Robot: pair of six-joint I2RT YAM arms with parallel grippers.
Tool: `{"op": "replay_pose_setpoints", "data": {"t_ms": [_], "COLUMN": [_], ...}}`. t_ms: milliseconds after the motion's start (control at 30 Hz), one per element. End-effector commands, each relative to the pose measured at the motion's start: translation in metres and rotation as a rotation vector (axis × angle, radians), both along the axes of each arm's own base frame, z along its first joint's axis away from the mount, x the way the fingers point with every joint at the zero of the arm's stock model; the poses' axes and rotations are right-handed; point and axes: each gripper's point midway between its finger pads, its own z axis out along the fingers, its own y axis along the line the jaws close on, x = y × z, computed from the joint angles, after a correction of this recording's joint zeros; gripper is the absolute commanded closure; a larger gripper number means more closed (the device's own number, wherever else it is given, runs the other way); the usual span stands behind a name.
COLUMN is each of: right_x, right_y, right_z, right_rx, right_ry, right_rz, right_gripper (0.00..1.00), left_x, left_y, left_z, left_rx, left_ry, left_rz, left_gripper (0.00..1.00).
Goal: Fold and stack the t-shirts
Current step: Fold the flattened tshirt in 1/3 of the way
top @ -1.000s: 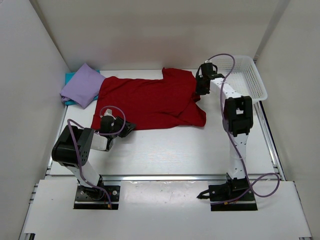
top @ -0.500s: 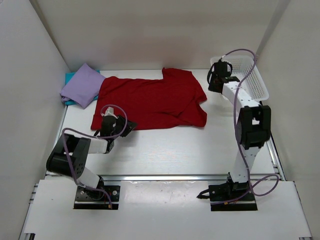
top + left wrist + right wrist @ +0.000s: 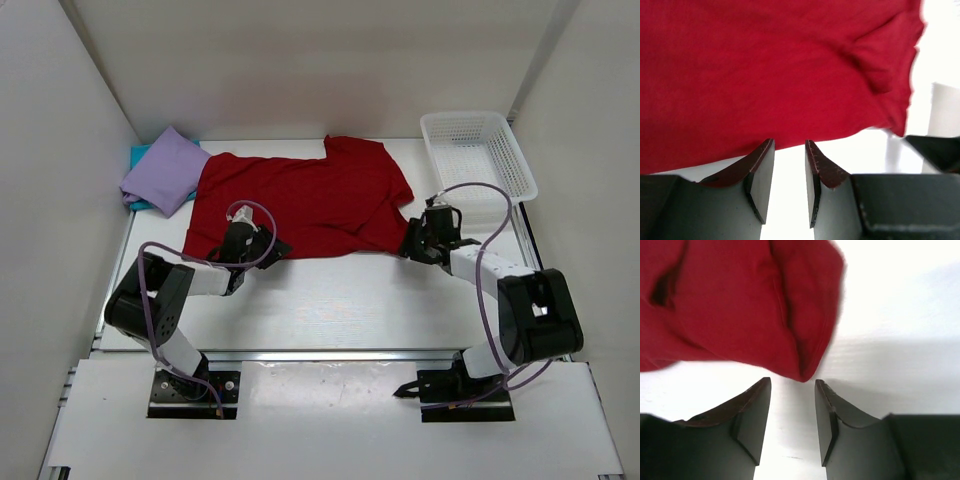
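The dark red t-shirt (image 3: 300, 205) lies spread flat across the back of the table. At the back left the folded lavender t-shirt (image 3: 165, 170) rests on the teal t-shirt (image 3: 140, 154), of which only an edge shows. My left gripper (image 3: 276, 246) is low at the red shirt's near hem, open, with nothing between its jaws; the hem (image 3: 790, 75) lies just beyond its tips (image 3: 789, 145). My right gripper (image 3: 408, 246) is low at the shirt's near right corner, open and empty, the corner (image 3: 805, 372) just ahead of it (image 3: 792, 382).
A white mesh basket (image 3: 478, 152) stands at the back right corner. White walls close in the table on the left, right and back. A metal rail (image 3: 330, 353) runs along the near edge by the arm bases.
My right gripper let go of the shirt's right sleeve, opened, and swung from the back right down to the shirt's near right corner. My left gripper slid right along the near hem.
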Motion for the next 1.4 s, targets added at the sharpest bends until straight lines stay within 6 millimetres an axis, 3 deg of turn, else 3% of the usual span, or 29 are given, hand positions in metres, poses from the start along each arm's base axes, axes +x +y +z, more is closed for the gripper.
{"op": "replay_pose_setpoints", "data": {"t_ms": [0, 233, 300, 500, 533, 600, 667, 833, 1000, 1167, 1200, 1267, 1367], "right_x": [0.035, 0.046, 0.045, 0.047, 0.05, 0.054, 0.059, 0.085, 0.094, 0.097, 0.096, 0.096, 0.093], "right_y": [0.003, 0.01, 0.011, 0.015, 0.014, 0.014, 0.012, -0.008, -0.028, -0.035, -0.037, -0.038, -0.034], "right_z": [0.051, 0.05, 0.037, 0.026, 0.028, 0.031, 0.034, 0.05, 0.035, 0.018, 0.013, 0.02, 0.046], "right_rx": [0.085, 0.172, 0.206, 0.231, 0.24, 0.249, 0.239, 0.19, 0.173, 0.173, 0.167, 0.166, 0.13], "right_ry": [-0.221, -0.216, -0.168, -0.129, -0.14, -0.15, -0.162, -0.203, -0.154, -0.114, -0.103, -0.113, -0.164], "right_rz": [0.0, 0.061, 0.075, 0.082, 0.083, 0.078, 0.062, 0.01, -0.029, -0.044, -0.05, -0.055, -0.047], "right_gripper": [0.61, 0.61, 0.62, 0.62, 0.64, 0.93, 1.0, 1.0, 1.0, 0.96, 0.93, 0.72, 0.63], "left_x": [0.006, 0.006, 0.007, 0.009, 0.008, 0.009, 0.008, 0.004, 0.001, -0.003, -0.006, -0.004, -0.003], "left_y": [-0.01, -0.013, -0.012, -0.007, -0.004, -0.002, 0.005, 0.012, 0.026, 0.023, 0.022, 0.021, 0.018], "left_z": [0.005, -0.001, -0.004, -0.01, -0.013, -0.015, -0.023, -0.028, -0.03, -0.032, -0.032, -0.027, -0.014], "left_rx": [0.0, 0.018, 0.011, 0.018, 0.021, 0.024, 0.033, 0.015, 0.016, 0.0, 0.001, -0.005, -0.012], "left_ry": [-0.008, -0.002, 0.007, 0.018, 0.026, 0.028, 0.05, 0.074, 0.078, 0.093, 0.097, 0.081, 0.051], "left_rz": [-0.037, -0.043, -0.043, -0.029, -0.022, -0.017, -0.005, 0.015, 0.052, 0.047, 0.039, 0.038, 0.033], "left_gripper": [0.59, 0.59, 0.59, 0.59, 0.59, 0.59, 0.59, 0.6, 0.61, 0.61, 0.6, 0.61, 0.6]}}
